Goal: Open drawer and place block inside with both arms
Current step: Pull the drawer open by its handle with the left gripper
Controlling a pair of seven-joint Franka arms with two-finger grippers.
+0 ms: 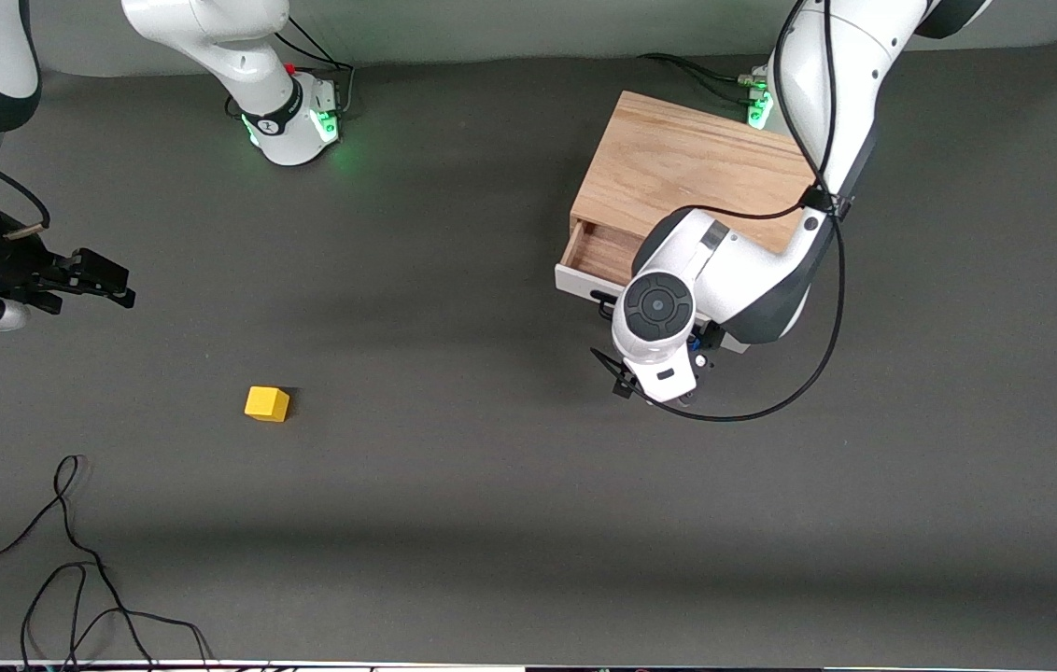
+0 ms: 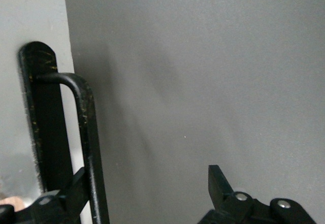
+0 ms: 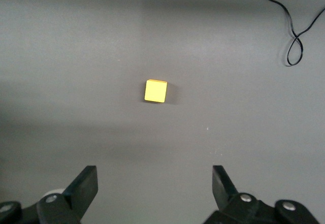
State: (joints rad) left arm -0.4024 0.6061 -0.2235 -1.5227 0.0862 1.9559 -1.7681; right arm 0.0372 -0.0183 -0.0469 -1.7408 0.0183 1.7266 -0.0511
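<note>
**A:** Front view: drawer barely out, left pincer at its front; block alone on the bench.

**B:** Left wrist: fingers apart around the handle, so a pull might slip.

**A:** Right wrist: right pincer spread, high above the bench, off to the side of the block.

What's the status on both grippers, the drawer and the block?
Left gripper open at drawer handle, drawer partly out. Right gripper open, waiting above table. Block untouched on table, nothing blocking it.

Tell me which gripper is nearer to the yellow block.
Right. The right gripper hangs open over bare table near the block. The left gripper is open at the drawer handle, toward the left arm's end.
</note>
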